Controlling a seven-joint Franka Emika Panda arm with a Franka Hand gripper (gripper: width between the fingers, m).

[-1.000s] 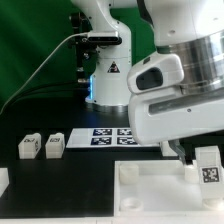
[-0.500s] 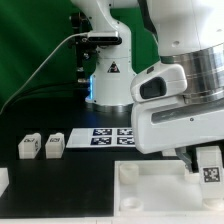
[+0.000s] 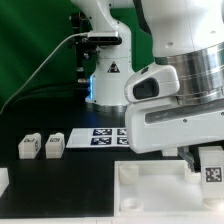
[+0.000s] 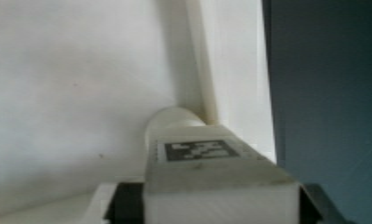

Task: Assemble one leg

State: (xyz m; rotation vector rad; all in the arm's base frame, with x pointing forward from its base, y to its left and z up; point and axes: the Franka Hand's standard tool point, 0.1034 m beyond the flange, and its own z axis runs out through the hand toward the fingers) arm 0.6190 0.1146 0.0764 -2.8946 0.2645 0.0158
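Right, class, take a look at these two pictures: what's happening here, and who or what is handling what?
The robot arm's gripper is shut on the leg, a small white tagged block. It holds the leg over the large white panel, near the corner at the exterior view's right. Whether the leg touches the panel cannot be told. A second leg and a third leg stand on the black table, to the exterior view's left of the marker board.

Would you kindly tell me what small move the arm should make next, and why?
Probably turn the leg about its upright axis to screw it in: the hand grips it at the corner of the white panel on the exterior view's right, seemingly not yet seated.
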